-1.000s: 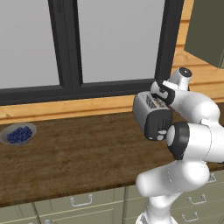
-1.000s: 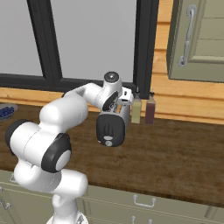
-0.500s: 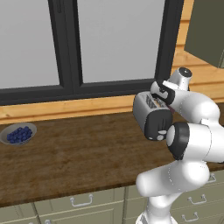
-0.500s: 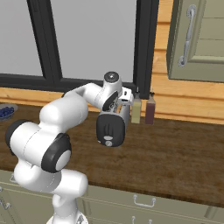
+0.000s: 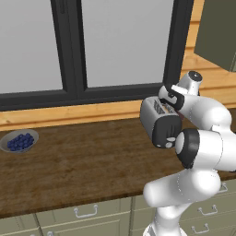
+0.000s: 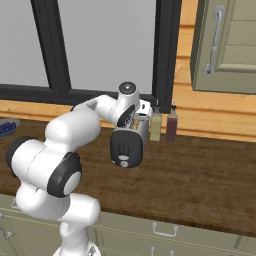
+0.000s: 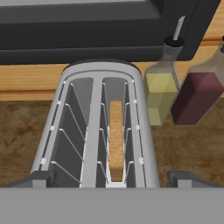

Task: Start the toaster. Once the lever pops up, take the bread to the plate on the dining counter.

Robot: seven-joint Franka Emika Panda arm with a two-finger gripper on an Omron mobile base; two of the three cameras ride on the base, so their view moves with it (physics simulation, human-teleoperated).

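Note:
The silver toaster (image 5: 154, 115) (image 6: 143, 131) (image 7: 101, 127) stands on the wood counter under the window, its black end panel (image 5: 166, 132) (image 6: 126, 149) facing me. The lever on that panel is too small to make out. The bread (image 7: 116, 140) stands on edge, sunk in the right-hand slot in the hand view. My gripper (image 5: 166, 104) (image 6: 140, 118) (image 7: 113, 179) hovers just above the toaster's top, open, with one fingertip (image 7: 41, 179) on each side of the toaster and nothing held. The plate and the dining counter are out of view.
A yellow oil bottle (image 6: 155, 125) (image 7: 159, 94) and a dark red bottle (image 6: 171, 125) (image 7: 197, 92) stand right beside the toaster against the wall. A grey bowl of blueberries (image 5: 18, 140) (image 6: 6, 127) sits far left on the counter. An upper cabinet (image 6: 225, 45) hangs at the right.

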